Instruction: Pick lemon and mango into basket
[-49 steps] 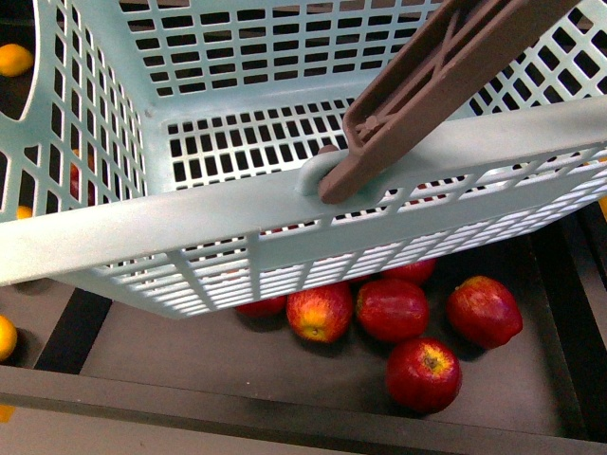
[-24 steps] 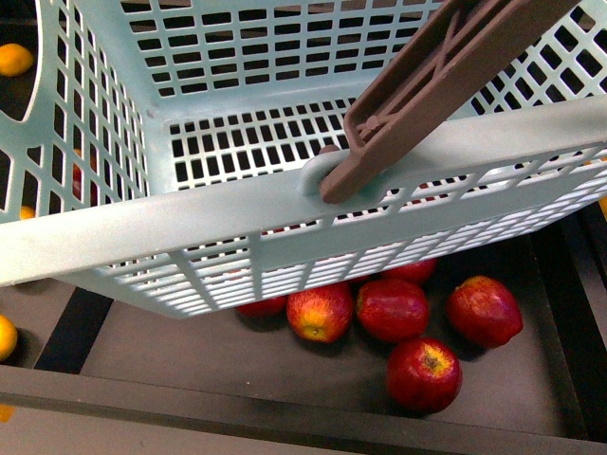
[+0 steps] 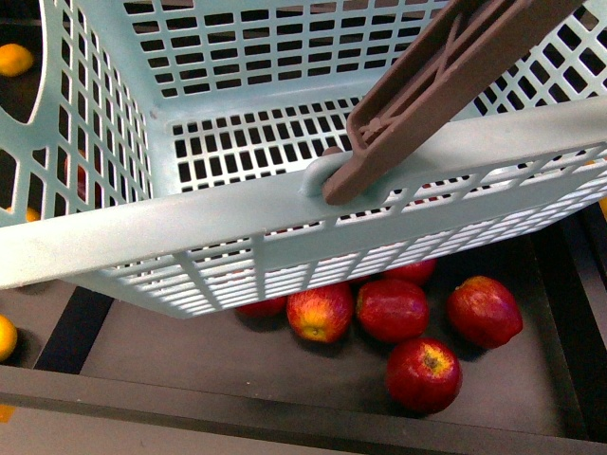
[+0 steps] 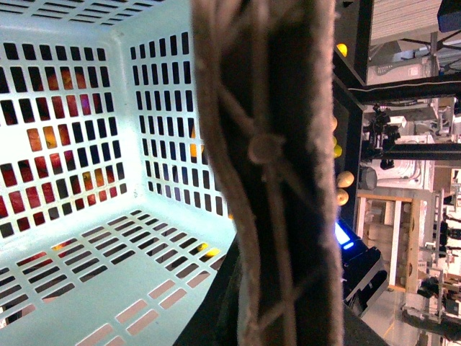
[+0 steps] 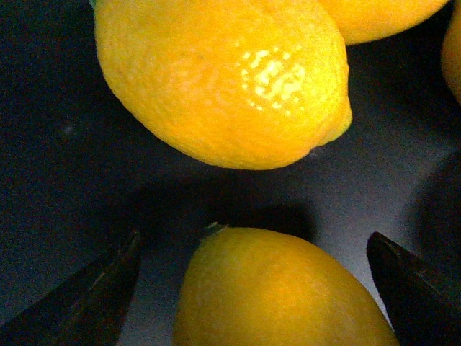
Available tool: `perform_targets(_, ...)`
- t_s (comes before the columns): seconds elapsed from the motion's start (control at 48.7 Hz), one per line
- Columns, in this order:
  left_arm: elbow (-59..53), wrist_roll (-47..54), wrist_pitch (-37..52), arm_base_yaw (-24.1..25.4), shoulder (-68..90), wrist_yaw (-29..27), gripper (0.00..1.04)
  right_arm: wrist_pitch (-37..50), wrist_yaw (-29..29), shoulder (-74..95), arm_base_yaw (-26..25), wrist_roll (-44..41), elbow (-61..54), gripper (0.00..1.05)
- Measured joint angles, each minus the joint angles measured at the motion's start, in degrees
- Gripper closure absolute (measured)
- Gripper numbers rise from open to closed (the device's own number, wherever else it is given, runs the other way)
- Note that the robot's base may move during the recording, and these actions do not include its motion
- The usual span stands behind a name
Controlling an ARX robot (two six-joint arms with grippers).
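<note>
Yellow lemon [image 5: 281,299] — midway between the right arm's spread fingers [image 5: 90,299].

Apples [image 3: 264,306] partly behind basket [image 3: 285,204]

Legible text: none in any view | front: basket [image 3: 190,223] rim and walls carry no readable marking | left wrist: background shelving and equipment [image 4: 410,144] too blurred to read | right wrist: no label or print to be made out
</note>
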Motion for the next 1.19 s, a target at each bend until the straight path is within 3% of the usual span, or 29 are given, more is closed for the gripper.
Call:
perform_targets(0.103,0.0,0.0,0.0,0.0,0.0,0.0,0.99,-0.6,0.9,0.3,-0.2,0.0,0.4,0.36)
perform_targets(0.164,0.0,0.0,0.0,0.0,0.0,0.0,0.99,-0.5,0.9,0.3,-0.2,0.1,0.3,0.41)
perform_targets(0.349,0.0,0.0,0.0,0.0,0.0,0.1,0.99,1.1,0.6,-1.7,-0.3,0.5,-3.9,0.42)
perform_targets(0.658,0.0,0.0,0.0,0.0,0.0,0.0,0.99,8.3,-4.4,-12.0,-0.5,3.0,-21.3,0.42)
perform_targets(0.945,0.0,0.0,0.0,0.0,0.0,0.0,0.99,20.8,-15.1,-42.3,1.1,5.6,-53.0,0.42)
perform_targets(1.192,0.0,0.0,0.0,0.0,0.0,-0.1,0.99,22.9,-20.3,-67.1,5.0,9.9,-74.3,0.42)
